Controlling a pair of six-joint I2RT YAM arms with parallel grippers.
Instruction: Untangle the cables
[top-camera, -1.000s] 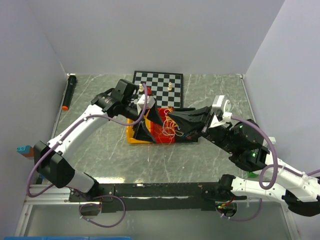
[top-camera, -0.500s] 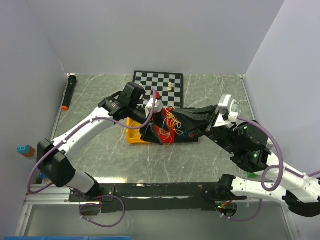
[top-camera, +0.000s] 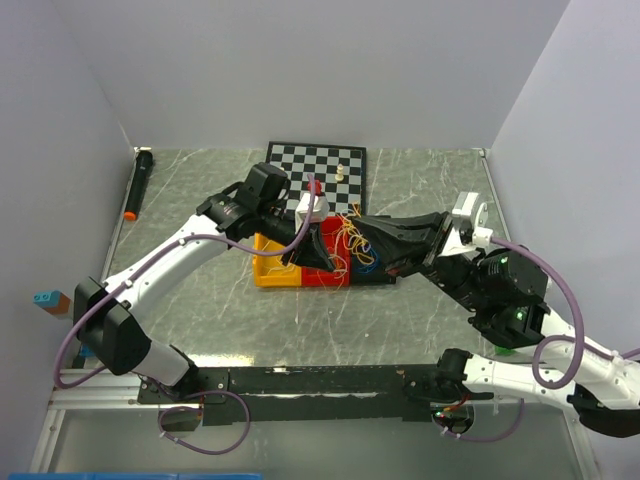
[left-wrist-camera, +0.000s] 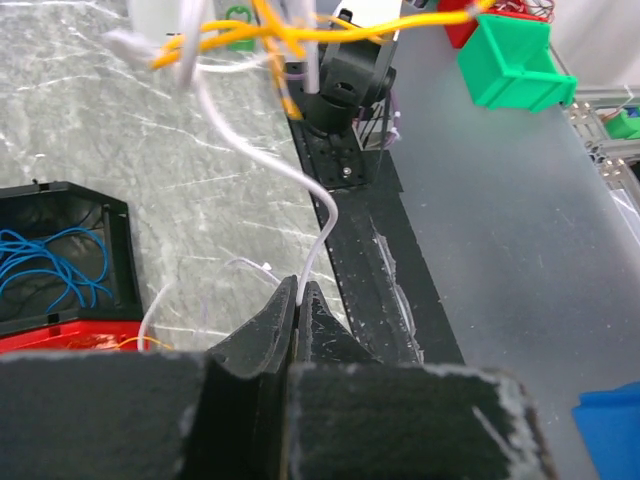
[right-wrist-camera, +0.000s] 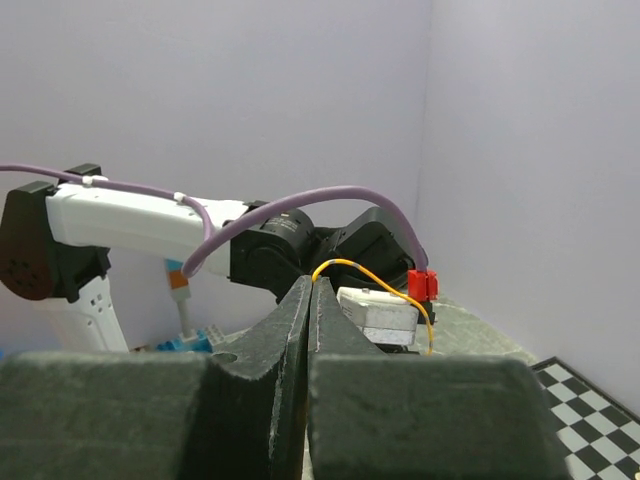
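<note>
In the top view, the cables are hanging as a small knot over the tray in the middle of the tabletop. The left end effector is sitting at about 8 o'clock from the knot and the right end effector at about 2 o'clock. Both are just beside it, so neither arm is clearly nearer. In the left wrist view, the left jaws are pressing together on a whitish wire, which is rising from the pinch toward 12 o'clock and joining the orange-yellow strands near the top edge. Blue wires are resting in a black compartment at 9 o'clock. In the right wrist view, the right jaws are pinching one orange-yellow wire, which is arching away toward 3 o'clock. I am judging that the coming pull should run along the line between the two pinches, each arm drawing away from the knot.
</note>
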